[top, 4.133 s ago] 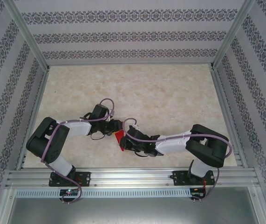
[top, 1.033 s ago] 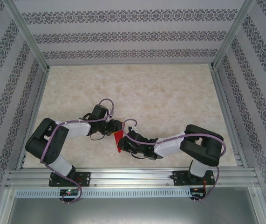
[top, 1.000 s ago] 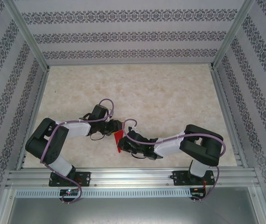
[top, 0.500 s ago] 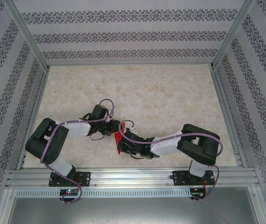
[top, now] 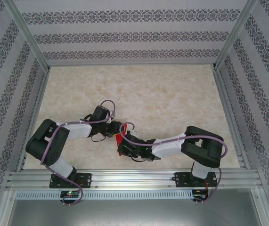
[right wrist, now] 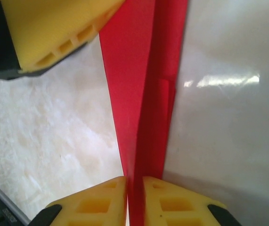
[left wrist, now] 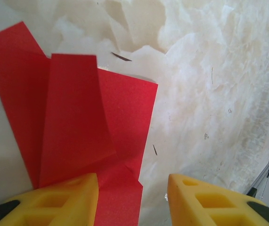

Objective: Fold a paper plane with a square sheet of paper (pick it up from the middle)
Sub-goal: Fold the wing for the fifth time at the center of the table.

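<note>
The square sheet of paper [top: 119, 139] is bright red and folded into long overlapping flaps, lying near the table's front centre between both grippers. In the left wrist view the red paper [left wrist: 77, 117] spreads flat on the table. My left gripper [left wrist: 132, 188] is open, its left finger [left wrist: 68, 197] over the paper's near corner and its right finger over bare table. In the right wrist view the paper [right wrist: 143, 94] stands on edge as a narrow creased wedge. My right gripper [right wrist: 134, 188] is shut on its near end. The left gripper's yellow finger [right wrist: 54, 33] shows at top left.
The marbled beige table [top: 172, 94] stretches wide behind and to both sides of the arms. Aluminium rails [top: 134, 179] run along the near edge, and patterned walls enclose the back and sides. The two wrists [top: 125, 136] sit very close together.
The right gripper has crept toward the table's front and slightly left. The left arm has stayed still.
</note>
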You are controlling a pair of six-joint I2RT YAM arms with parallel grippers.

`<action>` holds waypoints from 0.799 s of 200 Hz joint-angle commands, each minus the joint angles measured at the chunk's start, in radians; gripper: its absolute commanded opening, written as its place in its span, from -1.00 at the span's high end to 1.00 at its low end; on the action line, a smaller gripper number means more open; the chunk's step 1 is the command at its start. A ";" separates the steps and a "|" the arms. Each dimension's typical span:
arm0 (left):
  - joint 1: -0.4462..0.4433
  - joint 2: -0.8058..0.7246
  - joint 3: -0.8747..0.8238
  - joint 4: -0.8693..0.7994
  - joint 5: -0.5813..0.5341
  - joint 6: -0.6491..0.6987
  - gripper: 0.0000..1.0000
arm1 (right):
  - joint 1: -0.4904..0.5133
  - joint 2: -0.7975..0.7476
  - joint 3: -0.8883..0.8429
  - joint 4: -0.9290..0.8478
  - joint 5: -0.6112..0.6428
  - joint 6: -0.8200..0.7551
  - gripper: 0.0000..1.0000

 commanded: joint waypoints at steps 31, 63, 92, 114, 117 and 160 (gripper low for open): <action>-0.004 0.015 -0.021 -0.040 -0.040 0.012 0.12 | 0.013 -0.059 -0.027 -0.046 -0.008 0.009 0.60; -0.003 0.014 -0.022 -0.042 -0.039 0.013 0.12 | 0.012 -0.062 -0.012 -0.053 0.016 0.001 0.57; -0.004 0.013 -0.020 -0.046 -0.038 0.018 0.12 | 0.009 -0.062 0.005 -0.060 0.029 -0.010 0.55; -0.004 0.012 -0.019 -0.049 -0.038 0.019 0.12 | 0.004 -0.065 0.016 -0.069 0.036 -0.017 0.54; -0.004 0.012 -0.019 -0.050 -0.038 0.019 0.13 | 0.004 -0.065 0.015 -0.068 0.035 -0.018 0.54; -0.005 0.012 -0.021 -0.049 -0.038 0.021 0.13 | 0.000 -0.073 0.032 -0.064 0.041 -0.040 0.52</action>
